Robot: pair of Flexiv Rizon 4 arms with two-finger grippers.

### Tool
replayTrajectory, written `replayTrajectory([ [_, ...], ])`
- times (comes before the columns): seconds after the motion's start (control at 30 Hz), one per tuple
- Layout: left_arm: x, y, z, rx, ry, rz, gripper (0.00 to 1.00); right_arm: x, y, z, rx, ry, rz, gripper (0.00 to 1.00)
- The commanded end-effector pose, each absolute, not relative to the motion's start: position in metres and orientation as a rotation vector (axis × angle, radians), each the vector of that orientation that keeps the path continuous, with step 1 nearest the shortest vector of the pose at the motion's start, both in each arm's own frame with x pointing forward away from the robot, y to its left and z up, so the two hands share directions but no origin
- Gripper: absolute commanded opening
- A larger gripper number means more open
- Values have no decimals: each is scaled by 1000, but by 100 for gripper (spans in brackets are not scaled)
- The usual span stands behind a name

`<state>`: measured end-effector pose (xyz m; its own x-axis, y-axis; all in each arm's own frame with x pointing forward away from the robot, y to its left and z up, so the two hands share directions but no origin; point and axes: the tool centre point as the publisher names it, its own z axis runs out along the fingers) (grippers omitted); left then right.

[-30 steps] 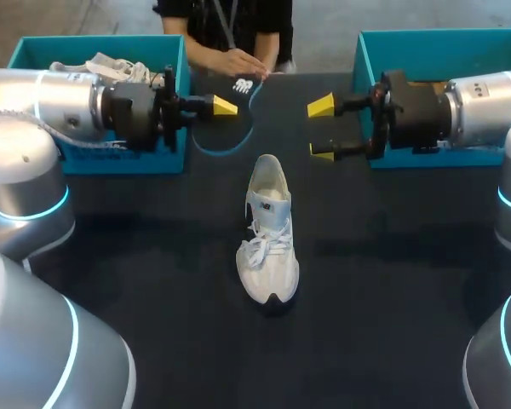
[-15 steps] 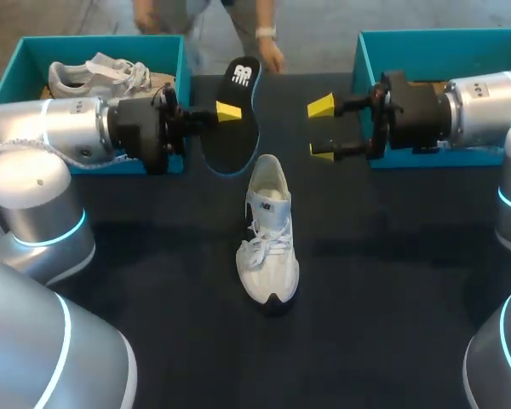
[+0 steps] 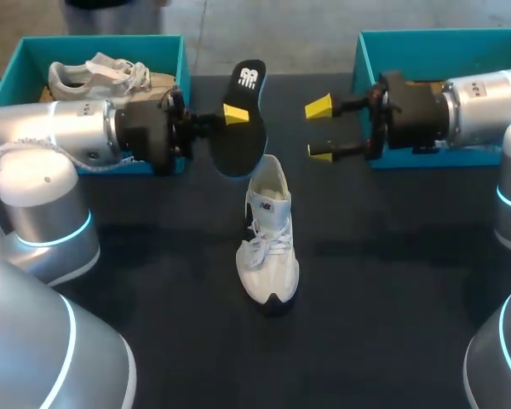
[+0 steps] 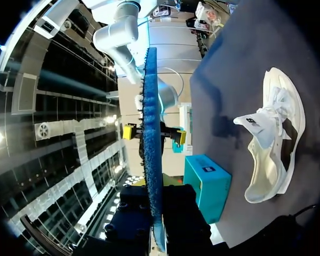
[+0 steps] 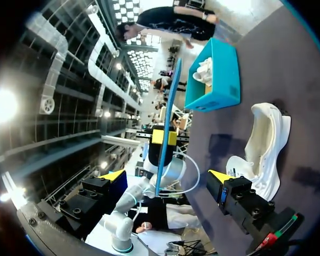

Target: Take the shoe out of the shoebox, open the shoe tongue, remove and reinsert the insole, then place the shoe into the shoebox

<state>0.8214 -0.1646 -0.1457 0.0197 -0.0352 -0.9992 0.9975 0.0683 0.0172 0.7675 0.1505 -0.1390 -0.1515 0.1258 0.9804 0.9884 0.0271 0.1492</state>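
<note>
A white shoe (image 3: 268,234) lies on the black table (image 3: 392,281), heel toward the far side. My left gripper (image 3: 232,115) is shut on a black insole (image 3: 243,136) with a blue edge, holding it on edge just above and behind the shoe's heel. In the left wrist view the insole (image 4: 151,160) runs edge-on out from between the fingers, with the shoe (image 4: 272,144) beside it. My right gripper (image 3: 318,129) stands open to the right of the insole, empty. From the right wrist, the insole (image 5: 169,117) rises ahead of the open gripper (image 5: 166,177), the shoe (image 5: 261,144) off to one side.
A teal shoebox (image 3: 34,53) at the back left holds a second white shoe (image 3: 94,72). Another teal shoebox (image 3: 426,38) stands at the back right, behind my right arm. The near half of the table is bare around the shoe.
My left gripper has carried the insole right, toward the shoe's heel. The person's hand that touched the insole's far end has drawn back off the table. The right gripper has stayed put.
</note>
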Motion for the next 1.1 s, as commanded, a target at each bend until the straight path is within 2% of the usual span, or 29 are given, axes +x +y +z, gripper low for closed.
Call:
replayTrajectory([
  [0.03, 822, -176, -148, 1136, 1197, -1157, 0, 773, 158, -139, -1214, -1430, -1230, 100],
  [0.6, 827, -209, -154, 1113, 1187, -1157, 0, 774, 181, -138, -1178, -1435, -1182, 99],
  [0.67, 828, -212, -154, 1110, 1183, -1159, 0, 774, 183, -139, -1177, -1432, -1180, 85],
  [0.73, 828, -215, -153, 1108, 1180, -1160, 0, 774, 183, -140, -1177, -1428, -1177, 80],
  [0.77, 829, -216, -153, 1106, 1179, -1160, 0, 774, 184, -140, -1177, -1427, -1174, 73],
  [0.87, 830, -219, -151, 1099, 1173, -1163, 0, 773, 185, -143, -1181, -1418, -1168, 65],
  [0.93, 829, -221, -150, 1096, 1170, -1166, 0, 773, 184, -144, -1183, -1413, -1166, 53],
  [1.1, 829, -226, -149, 1092, 1164, -1170, 0, 773, 185, -145, -1182, -1405, -1162, 44],
])
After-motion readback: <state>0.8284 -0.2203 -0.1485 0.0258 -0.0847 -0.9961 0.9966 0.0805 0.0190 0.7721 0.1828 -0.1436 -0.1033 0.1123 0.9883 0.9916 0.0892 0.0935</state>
